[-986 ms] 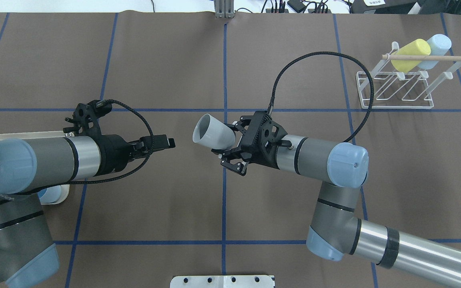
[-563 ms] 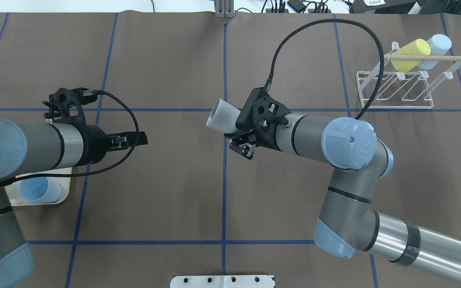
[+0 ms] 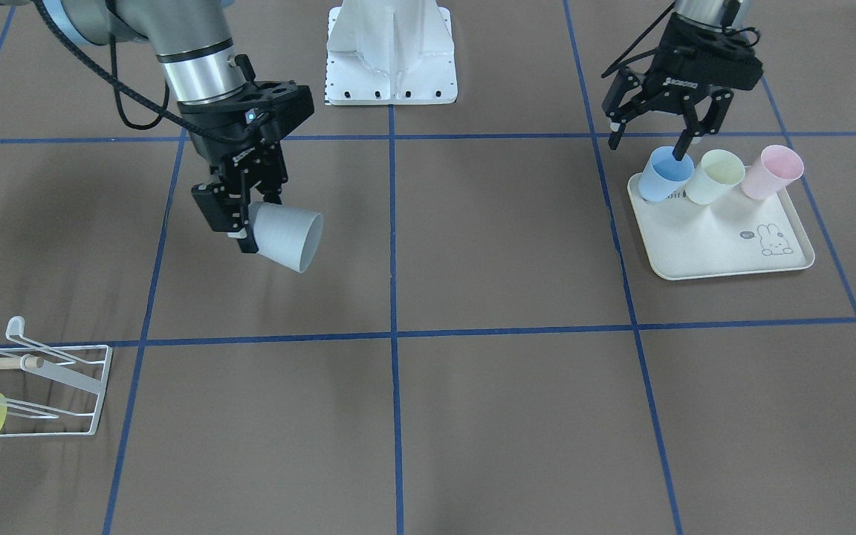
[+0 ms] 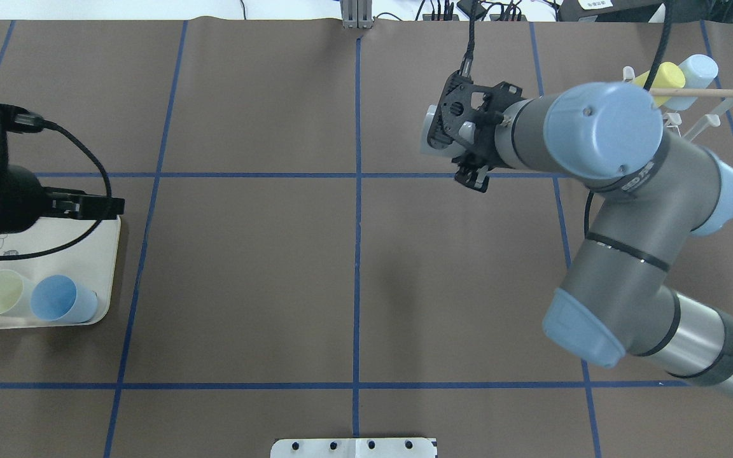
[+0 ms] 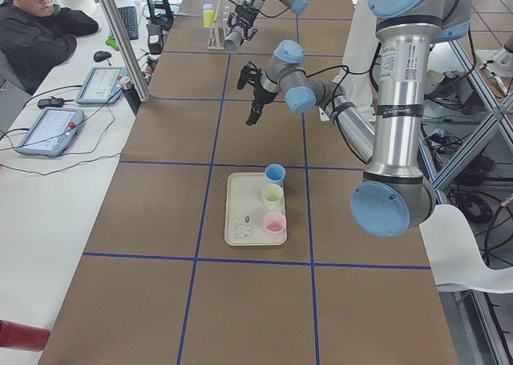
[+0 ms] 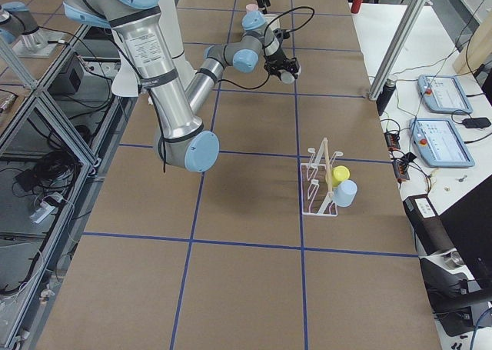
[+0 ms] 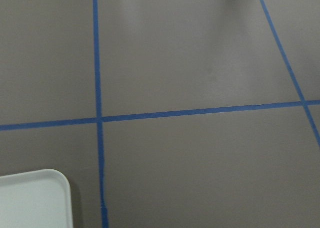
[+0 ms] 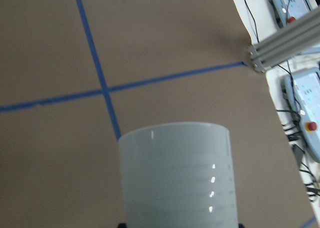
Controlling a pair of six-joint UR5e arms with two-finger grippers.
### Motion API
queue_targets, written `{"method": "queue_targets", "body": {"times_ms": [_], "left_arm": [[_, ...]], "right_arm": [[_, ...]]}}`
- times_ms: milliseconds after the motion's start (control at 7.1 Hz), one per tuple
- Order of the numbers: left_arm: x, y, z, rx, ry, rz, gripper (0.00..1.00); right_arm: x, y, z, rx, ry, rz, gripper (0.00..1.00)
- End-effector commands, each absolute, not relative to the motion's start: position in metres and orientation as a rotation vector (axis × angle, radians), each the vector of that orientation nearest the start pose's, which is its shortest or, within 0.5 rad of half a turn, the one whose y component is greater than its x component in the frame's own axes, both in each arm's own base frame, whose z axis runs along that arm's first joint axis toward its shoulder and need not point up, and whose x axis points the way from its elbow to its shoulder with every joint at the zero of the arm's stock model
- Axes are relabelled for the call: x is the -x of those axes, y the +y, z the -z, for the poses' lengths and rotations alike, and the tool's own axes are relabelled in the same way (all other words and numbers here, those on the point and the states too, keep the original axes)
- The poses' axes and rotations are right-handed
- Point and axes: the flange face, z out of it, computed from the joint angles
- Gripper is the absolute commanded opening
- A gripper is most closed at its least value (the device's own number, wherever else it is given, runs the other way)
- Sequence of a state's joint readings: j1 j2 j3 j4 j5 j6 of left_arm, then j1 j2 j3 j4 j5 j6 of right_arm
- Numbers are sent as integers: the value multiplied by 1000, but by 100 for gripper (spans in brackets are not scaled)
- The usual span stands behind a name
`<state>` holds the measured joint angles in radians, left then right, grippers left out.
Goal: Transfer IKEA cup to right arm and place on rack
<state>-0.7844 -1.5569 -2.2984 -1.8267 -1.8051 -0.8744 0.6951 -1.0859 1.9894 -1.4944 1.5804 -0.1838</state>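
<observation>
Hand-over part looks done: the right tool [image 3: 242, 223] is clamped on the base end of the grey IKEA cup [image 3: 287, 236], holding it off the surface and tipped on its side. In the overhead view the cup sits at about 1 o'clock from the surface's middle, mouth facing 9 o'clock, away from the rack [image 4: 700, 127]. The rack is at 3 o'clock from the cup, near but not touching, and is partly hidden by the right arm [image 4: 602, 133]. It already carries a yellow cup [image 4: 659, 77] and a pale blue cup [image 4: 697, 67]. The step in hand is the carry to the rack. The next move probably calls for turning the wrist so the mouth meets a free prong, then sliding the cup on without knocking the two cups already hung. The left tool [image 3: 651, 145] is spread wide and empty, beside the tray [image 3: 703, 245] at 9 o'clock on the surface.
</observation>
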Motion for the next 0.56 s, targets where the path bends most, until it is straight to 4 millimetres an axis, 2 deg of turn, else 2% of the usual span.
{"method": "queue_targets", "body": {"times_ms": [0, 282, 422], "left_arm": [[-157, -383, -317, -518, 853, -175, 100], [-150, -383, -313, -517, 870, -170, 100], [-151, -384, -315, -511, 870, -166, 100]], "right_arm": [[293, -518, -223, -871, -92, 1168, 0], [245, -550, -244, -758, 194, 1372, 0], [225, -575, -262, -683, 300, 1451, 0]]}}
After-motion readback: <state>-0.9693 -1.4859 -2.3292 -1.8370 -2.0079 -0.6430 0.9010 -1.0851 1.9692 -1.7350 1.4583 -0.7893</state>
